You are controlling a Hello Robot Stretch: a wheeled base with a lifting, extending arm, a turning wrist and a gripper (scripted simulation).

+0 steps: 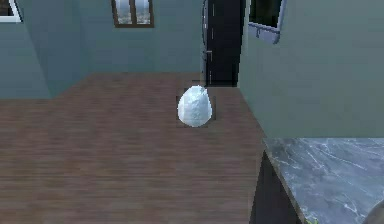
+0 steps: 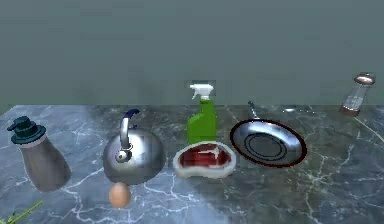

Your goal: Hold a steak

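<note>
**Red raw steak** (image 2: 205, 158) with a pale rim (fat or a shallow dish; hard to tell at this view), lying flat on the dark veined marble table (image 2: 330, 190), near the middle of the arm side view.

Just behind it stands a green plastic spray bottle (image 2: 203, 118). Beside it, toward the view's right, lies a round silver frying pan (image 2: 268, 143). Toward the left is a polished steel kettle (image 2: 132, 155) with a brown egg (image 2: 120, 194) in front. Farther out are a grey dark-capped bottle (image 2: 38, 155) and a glass shaker (image 2: 361, 93).

**Progress:** the steak rests on the table, not yet held; reaching, grasping and lifting appear to remain. The state of the fingers cannot be told.

**Views:** the arm side view supplies the tabletop things. The forward view adds the wooden floor (image 1: 100, 150), a white rounded sack (image 1: 195, 106) and a corner of the table.
</note>
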